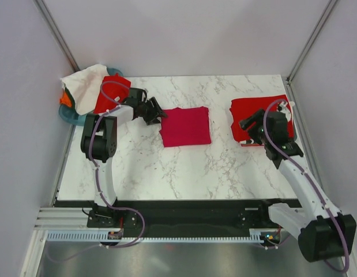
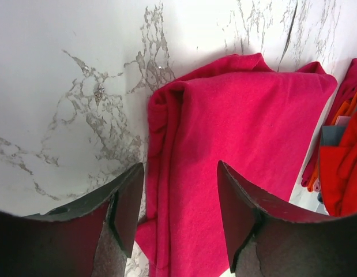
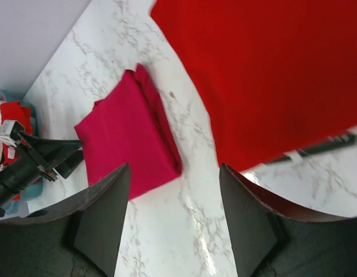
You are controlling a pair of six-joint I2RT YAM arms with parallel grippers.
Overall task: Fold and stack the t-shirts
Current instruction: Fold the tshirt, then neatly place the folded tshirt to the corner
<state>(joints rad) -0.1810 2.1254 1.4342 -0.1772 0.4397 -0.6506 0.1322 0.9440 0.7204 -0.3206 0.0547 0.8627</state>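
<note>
Marbled white table point(image 1: 166, 167), evenly lit. Plain pale walls point(image 1: 184, 34) at 9, 12, 3 o'clock; metal posts point(image 1: 58, 36) at 11, 1.

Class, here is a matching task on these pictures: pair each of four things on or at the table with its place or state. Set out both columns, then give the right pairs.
Column one
1. crimson-magenta t-shirt
2. folded bright red t-shirt
3. white t-shirt
4. left tool

Column two
A. draped over the teal basket at the far left corner
B. open, at the magenta shirt's left edge
C. folded, in the middle of the table
D. lying at the far right side of the table

Pairs: 1-C, 2-D, 3-A, 4-B
</note>
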